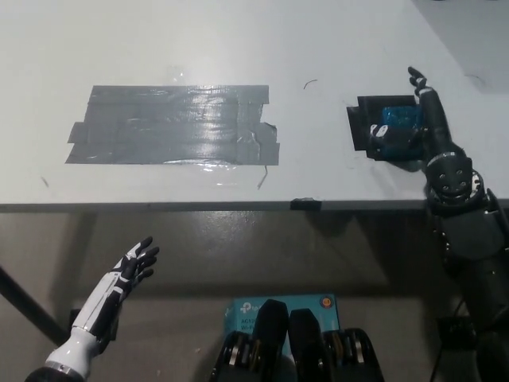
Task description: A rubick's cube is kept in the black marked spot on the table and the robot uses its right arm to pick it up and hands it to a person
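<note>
I'm going to close my right hand (pixel 413 119) around the cube (pixel 398 121) under its palm; a loose wrap risks it slipping

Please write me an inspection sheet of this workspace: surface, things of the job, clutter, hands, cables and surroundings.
Surface: white table, flat, with a wide patch of grey tape stuck on it.
Job's things: blue-faced Rubik's cube on the small black marked square at the table's right side; the other faces are hidden.
Clutter: a thin dark curl lies on the table beyond the tape; what it is cannot be told.
Hands: black right hand is at the cube, fingers open; it does not grip it. White left hand rests below the table edge, open.
Cables: a thin dark cable beside the right arm, low right.
Surroundings: grey floor; a teal box below.
</note>
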You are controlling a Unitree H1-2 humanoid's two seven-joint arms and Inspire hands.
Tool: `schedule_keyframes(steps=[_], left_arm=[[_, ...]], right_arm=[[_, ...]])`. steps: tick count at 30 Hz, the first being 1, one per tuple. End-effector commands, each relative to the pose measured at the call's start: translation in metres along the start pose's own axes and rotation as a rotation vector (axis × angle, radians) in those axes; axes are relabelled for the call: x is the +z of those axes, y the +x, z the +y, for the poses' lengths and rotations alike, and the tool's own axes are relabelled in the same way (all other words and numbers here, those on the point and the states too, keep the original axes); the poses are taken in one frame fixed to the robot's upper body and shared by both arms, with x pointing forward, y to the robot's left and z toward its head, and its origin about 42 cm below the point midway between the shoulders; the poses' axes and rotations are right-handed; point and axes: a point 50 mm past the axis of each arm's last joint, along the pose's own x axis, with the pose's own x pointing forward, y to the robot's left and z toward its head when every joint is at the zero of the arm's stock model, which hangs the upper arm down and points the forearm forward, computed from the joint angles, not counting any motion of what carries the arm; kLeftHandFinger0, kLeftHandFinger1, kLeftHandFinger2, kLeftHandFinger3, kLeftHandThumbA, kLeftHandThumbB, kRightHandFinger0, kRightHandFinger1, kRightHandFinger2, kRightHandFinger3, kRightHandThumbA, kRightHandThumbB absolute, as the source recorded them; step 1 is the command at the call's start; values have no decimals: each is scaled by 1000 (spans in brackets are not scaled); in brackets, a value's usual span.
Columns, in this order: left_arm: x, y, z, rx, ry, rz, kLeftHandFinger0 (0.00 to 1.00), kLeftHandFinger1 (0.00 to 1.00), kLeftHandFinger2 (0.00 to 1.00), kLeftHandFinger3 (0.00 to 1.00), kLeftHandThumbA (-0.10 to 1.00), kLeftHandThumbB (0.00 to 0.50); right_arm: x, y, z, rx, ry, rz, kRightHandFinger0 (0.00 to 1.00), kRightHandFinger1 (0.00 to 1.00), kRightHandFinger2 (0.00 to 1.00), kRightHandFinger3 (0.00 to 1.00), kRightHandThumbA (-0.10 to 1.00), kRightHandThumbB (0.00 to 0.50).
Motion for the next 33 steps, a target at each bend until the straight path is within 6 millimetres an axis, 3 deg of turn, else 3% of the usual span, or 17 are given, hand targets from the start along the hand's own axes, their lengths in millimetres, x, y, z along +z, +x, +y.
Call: schedule_keyframes(steps=[1, 10, 15, 22, 28, 33], left_arm=[[14, 3, 11, 17, 30, -59, 1000, 1000, 1000, 1000, 1000, 388], [15, 4, 14, 32, 35, -67, 1000, 1000, 1000, 1000, 1000, 390], [16, 5, 14, 34, 44, -72, 1000, 1000, 1000, 1000, 1000, 376], [16, 4, 14, 39, 51, -72, 1000, 1000, 1000, 1000, 1000, 359], [18, 7, 17, 46, 51, -81, 1000, 1000, 1000, 1000, 1000, 350], [17, 7, 17, 53, 44, -75, 1000, 1000, 1000, 1000, 1000, 362]], right_arm=[[24, 11, 2, -31, 33, -89, 1000, 1000, 1000, 1000, 904, 407], [-4, 6, -4, -63, 62, -42, 1000, 1000, 1000, 1000, 898, 415], [-7, 6, -9, -75, 102, -41, 1000, 1000, 1000, 1000, 884, 427], [-5, 2, 2, -52, 129, -48, 1000, 1000, 1000, 1000, 889, 443], [23, -12, 2, -35, 199, -176, 1000, 1000, 1000, 1000, 914, 499], [54, -39, -10, -31, 247, -286, 1000, 1000, 1000, 1000, 925, 500]])
